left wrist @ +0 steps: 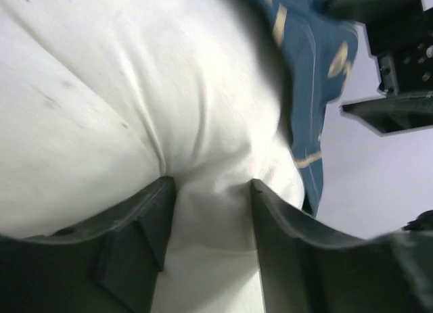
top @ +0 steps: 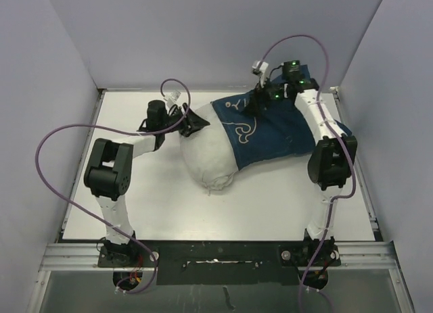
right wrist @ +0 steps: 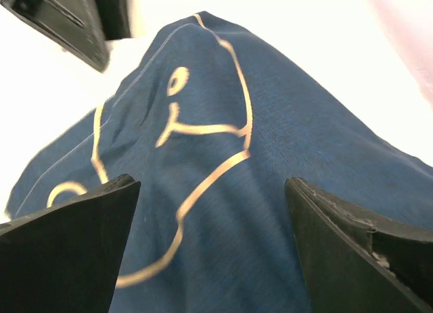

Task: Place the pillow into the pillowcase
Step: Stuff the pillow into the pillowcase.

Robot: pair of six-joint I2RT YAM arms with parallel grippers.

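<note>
The pillow lies on the table, only its right part inside the pillowcase; the left gripper has its jaws apart around a white fold; the right gripper has its jaws wide apart above the blue cloth; with nothing clamped, the case may slip off, I judge.

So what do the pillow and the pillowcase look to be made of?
The pillow: plain white cloth, matte, over soft stuffing, judging by its creases and lumpy bulges. The pillowcase: navy woven fabric, matte, perhaps cotton; fine weave and a stitched hem show close up.
</note>
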